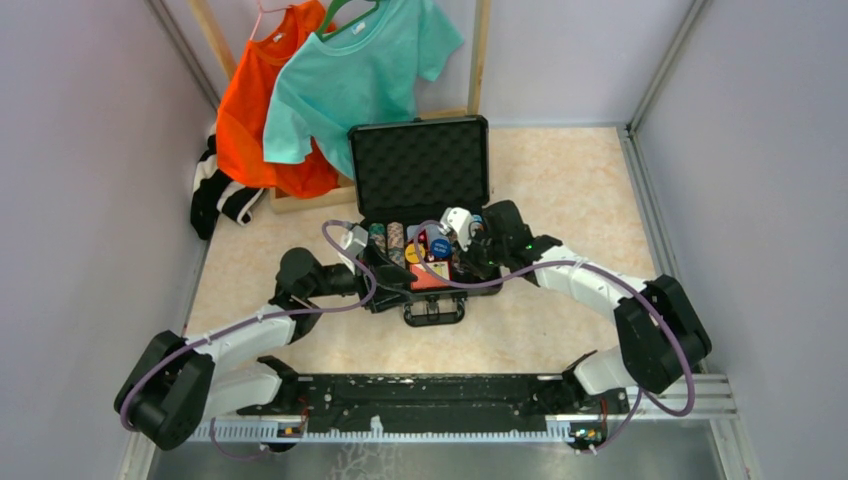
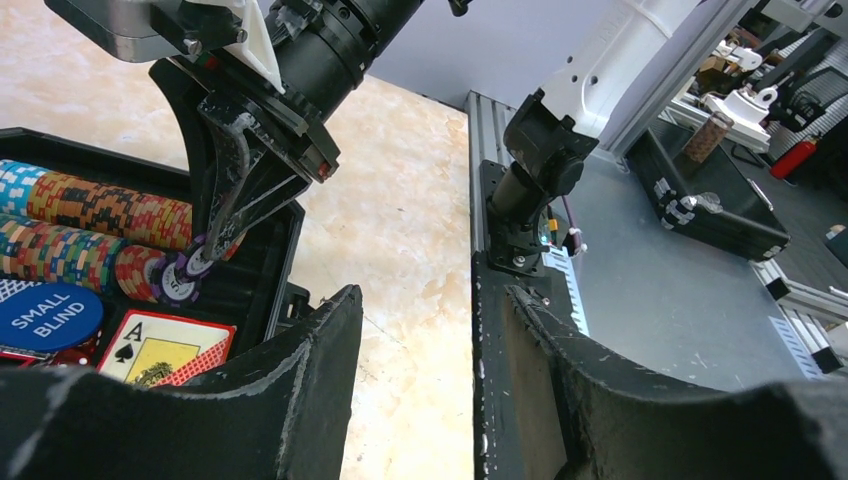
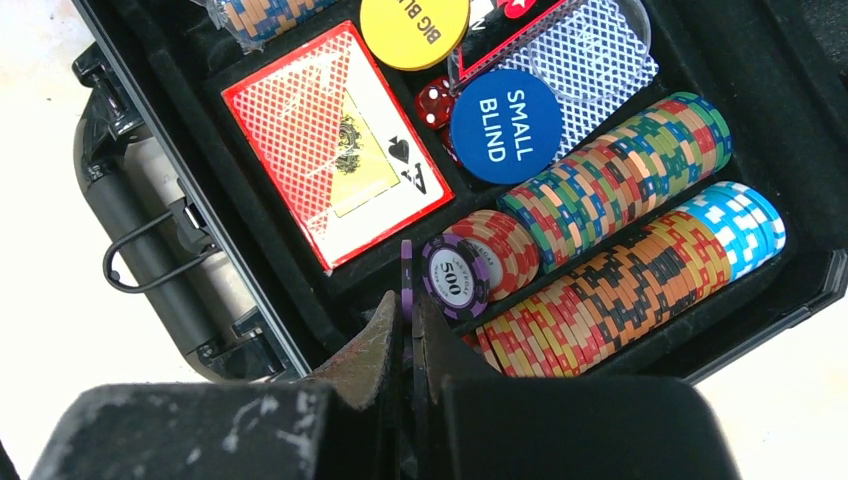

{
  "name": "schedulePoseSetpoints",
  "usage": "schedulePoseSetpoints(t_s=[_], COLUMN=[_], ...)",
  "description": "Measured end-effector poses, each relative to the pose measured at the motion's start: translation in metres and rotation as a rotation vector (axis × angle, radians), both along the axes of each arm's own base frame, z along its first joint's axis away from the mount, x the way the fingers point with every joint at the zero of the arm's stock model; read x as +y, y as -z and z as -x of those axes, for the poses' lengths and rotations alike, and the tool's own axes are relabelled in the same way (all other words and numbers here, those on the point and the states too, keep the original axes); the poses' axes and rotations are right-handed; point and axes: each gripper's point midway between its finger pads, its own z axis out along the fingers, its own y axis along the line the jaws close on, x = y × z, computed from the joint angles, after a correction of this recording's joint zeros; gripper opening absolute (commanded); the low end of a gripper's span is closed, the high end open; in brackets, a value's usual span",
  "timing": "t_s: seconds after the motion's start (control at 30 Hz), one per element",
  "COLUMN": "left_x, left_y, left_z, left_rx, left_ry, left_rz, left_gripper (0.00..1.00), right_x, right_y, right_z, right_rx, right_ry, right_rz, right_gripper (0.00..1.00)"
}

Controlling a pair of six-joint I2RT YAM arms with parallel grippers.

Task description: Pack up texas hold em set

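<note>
Right jaws pinching purple chip (image 3: pixel 407 278), left jaws apart, empty, black case (image 1: pixel 420 165), multicoloured chip rows (image 3: pixel 620 170)

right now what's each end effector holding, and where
Right end effector pinches a round purple poker chip by its flat faces; left end effector holds nothing.

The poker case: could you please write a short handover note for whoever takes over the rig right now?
Left gripper: jaws open, empty, well above the near side of the case.
Right gripper: jaws shut on a purple chip, held edge-on at the end of the chip rows.
Done: chip rows, card box, blue button, yellow button and red die lie in the tray.
Left: seat the held chip, then close the upright lid.
</note>
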Motion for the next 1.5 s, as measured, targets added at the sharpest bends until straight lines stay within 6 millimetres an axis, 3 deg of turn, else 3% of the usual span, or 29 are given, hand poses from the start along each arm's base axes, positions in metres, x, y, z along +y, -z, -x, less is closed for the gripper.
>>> schedulePoseSetpoints(t_s=[0.27, 0.5, 0.7, 0.93, 1.17, 1.5], left_x=[0.0, 0.0, 0.0, 0.0, 0.0, 0.0], left_y=[0.001, 0.001, 0.001, 0.001, 0.001, 0.001], left_z=[0.0, -0.001, -0.001, -0.001, -0.001, 0.0], left_rx=[-0.005, -0.012, -0.012, -0.012, -0.012, -0.012], left_ry=[-0.002, -0.002, -0.002, -0.002, -0.002, -0.001], left_rz=[-0.002, -0.003, -0.003, -0.004, -0.004, -0.003], left_gripper=[0.6, 0.6, 0.6, 0.6, 0.6, 0.6], right_x=[-0.005, -0.008, -0.009, -0.01, -0.012, -0.011], right_y=[0.004, 0.024, 0.028, 0.031, 0.028, 0.019], right_z=[-0.009, -0.012, -0.015, -0.015, -0.025, -0.041], right_rx=[-0.035, -0.01, -0.012, -0.004, -0.048, -0.114], right_ry=[0.002, 0.006, 0.011, 0.014, 0.047, 0.09], right_rz=[0.029, 0.072, 0.083, 0.09, 0.099, 0.084], right_gripper=[0.0, 0.0, 0.01, 0.1, 0.26, 0.28])
